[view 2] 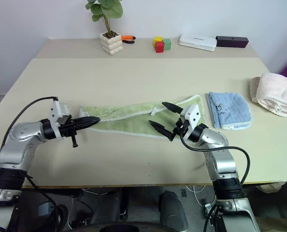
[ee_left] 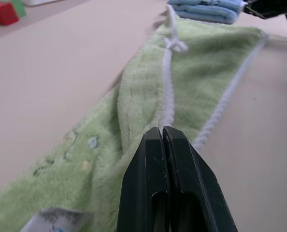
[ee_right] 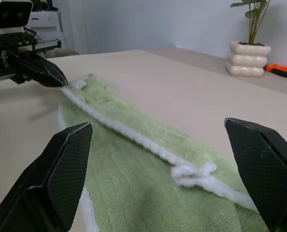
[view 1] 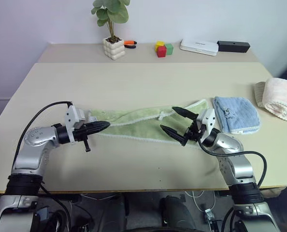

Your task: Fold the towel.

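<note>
Towel (view 1: 143, 124), light green with white stitched edging, lies stretched out in a long, partly folded strip across the near middle of the pale surface (view 1: 134, 82), running from left to right. Its white loop (view 1: 163, 116) sits knotted on top, roughly midway along the strip and a little toward the right. The left hand (view 1: 102, 126) is at the towel's left end with its two black fingers pressed together; in the left wrist view they are clamped on the cloth right where the white edging meets them. The right hand (view 1: 177, 126) hovers over the towel's right portion, its fingers spread wide apart with nothing between them. Just to the right of the towel's right end lies a folded light blue towel (view 1: 236, 114), and farther right, at the edge of the surface, a cream rolled towel (view 1: 279, 98). Along the far side stand a potted plant (view 1: 113, 34) in a white pot, an orange-handled tool (view 1: 130, 43) just beside it, coloured blocks (view 1: 163, 48), a flat white box (view 1: 199, 46) and a black box (view 1: 233, 46).
</note>
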`<state>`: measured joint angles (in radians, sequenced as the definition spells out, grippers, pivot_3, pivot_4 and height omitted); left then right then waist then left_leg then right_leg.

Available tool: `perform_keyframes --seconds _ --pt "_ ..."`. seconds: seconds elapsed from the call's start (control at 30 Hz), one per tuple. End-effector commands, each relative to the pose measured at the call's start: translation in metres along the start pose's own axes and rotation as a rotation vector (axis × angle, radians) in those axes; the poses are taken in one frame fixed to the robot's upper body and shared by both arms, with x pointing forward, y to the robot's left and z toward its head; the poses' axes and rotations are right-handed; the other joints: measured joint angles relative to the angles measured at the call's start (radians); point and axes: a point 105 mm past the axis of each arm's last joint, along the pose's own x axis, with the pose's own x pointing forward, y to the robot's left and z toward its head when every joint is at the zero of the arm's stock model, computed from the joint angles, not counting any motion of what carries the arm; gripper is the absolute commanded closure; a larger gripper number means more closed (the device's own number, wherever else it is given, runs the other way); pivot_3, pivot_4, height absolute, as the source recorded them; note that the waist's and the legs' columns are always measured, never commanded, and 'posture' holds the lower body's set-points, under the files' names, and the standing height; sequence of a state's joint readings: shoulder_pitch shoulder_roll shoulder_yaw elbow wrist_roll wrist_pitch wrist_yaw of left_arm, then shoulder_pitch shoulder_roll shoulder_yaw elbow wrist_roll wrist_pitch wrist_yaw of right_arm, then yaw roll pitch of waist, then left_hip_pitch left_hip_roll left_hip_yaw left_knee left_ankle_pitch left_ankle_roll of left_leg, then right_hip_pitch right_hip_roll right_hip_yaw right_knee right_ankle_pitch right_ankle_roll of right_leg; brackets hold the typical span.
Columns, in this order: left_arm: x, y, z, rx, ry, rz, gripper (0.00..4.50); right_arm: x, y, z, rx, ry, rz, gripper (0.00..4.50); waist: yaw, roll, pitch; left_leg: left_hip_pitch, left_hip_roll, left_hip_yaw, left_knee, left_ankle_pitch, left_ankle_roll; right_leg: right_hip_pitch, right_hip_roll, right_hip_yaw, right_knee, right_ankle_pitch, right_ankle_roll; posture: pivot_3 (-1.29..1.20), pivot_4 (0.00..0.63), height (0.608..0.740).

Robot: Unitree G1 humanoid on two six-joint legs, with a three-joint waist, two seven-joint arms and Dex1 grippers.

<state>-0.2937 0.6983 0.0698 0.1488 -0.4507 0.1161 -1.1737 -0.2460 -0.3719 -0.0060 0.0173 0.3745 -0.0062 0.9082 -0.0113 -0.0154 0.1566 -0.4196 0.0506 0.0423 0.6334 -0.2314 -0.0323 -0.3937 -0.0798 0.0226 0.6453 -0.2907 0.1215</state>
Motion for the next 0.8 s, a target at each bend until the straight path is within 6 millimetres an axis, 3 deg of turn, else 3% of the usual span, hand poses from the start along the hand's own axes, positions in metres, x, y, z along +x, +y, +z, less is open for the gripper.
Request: perform_keyframes --seconds 0.03,0.17,0.23,0.5,0.8 --pt "-0.007 0.0 0.016 0.027 -0.04 -0.024 4.49 0.004 0.0 0.01 -0.034 -0.038 0.007 0.0 0.001 0.0 0.0 0.0 0.0 0.0 0.0 0.0 0.0 0.0 0.0 0.0 0.0 0.0 0.0 0.0 0.15 0.74" --pt "-0.013 0.0 0.016 0.049 -0.037 -0.029 4.49 0.0 -0.009 0.012 -0.063 -0.026 -0.027 0.0 0.001 0.0 0.0 0.0 0.0 0.0 0.0 0.0 0.0 0.0 0.0 0.0 0.0 0.0 0.0 0.0 0.15 0.74" --pt "-0.016 0.002 0.015 0.056 -0.031 -0.015 4.49 -0.007 -0.018 0.01 -0.182 0.051 -0.03 0.0 0.001 0.0 0.0 0.0 0.0 0.0 0.0 0.0 0.0 0.0 0.0 0.0 0.0 0.0 0.0 0.0 0.15 0.74" --pt "-0.023 -0.006 0.016 0.07 -0.048 -0.035 4.49 -0.035 -0.086 -0.003 -0.623 0.372 -0.138 0.0 -0.003 0.0 0.0 0.0 0.0 0.001 -0.001 0.0 0.0 -0.002 0.0 0.001 0.0 -0.001 -0.001 0.0 0.15 0.74" --pt "-0.021 -0.023 0.01 0.09 -0.048 -0.04 4.49 -0.034 -0.127 -0.001 -0.911 0.536 -0.117 0.0 -0.003 0.001 0.001 0.0 0.0 0.004 -0.001 0.0 0.0 -0.003 -0.001 0.003 0.0 -0.001 -0.001 0.0 0.15 0.74"
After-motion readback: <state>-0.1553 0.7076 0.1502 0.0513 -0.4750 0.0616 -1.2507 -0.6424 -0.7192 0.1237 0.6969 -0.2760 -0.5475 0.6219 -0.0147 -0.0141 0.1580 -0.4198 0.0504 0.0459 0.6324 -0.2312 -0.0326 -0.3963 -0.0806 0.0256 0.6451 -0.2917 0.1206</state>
